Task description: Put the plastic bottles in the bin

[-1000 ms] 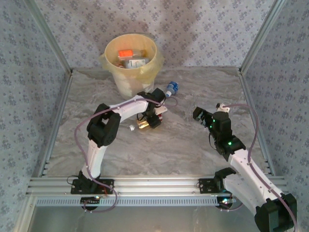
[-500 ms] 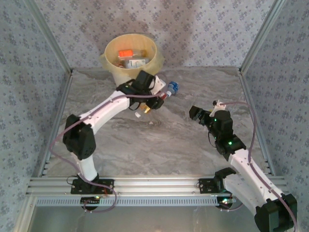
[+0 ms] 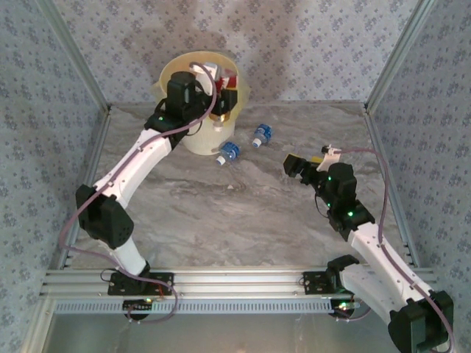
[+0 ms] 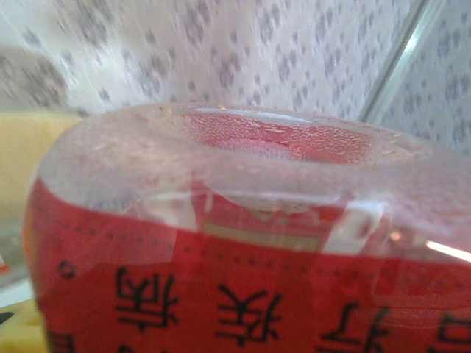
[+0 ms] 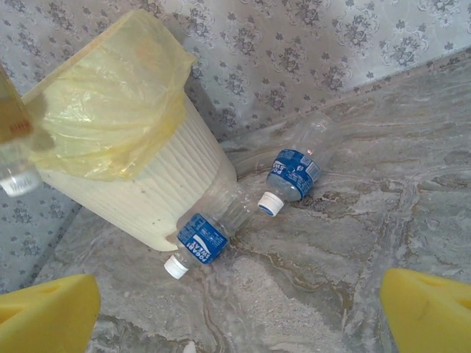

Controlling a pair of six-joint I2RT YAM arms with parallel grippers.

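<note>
Top external: your left gripper (image 3: 224,92), pinching the red-labelled bottle (image 4: 221,294) upside down, hangs over the near rim of the bin (image 5: 147,184).

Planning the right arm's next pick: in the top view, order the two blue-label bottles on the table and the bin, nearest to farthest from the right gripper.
1. Right-hand bottle, just up and left of the right gripper.
2. Left-hand bottle, lying by the bin.
3. The bin, far back left.
</note>
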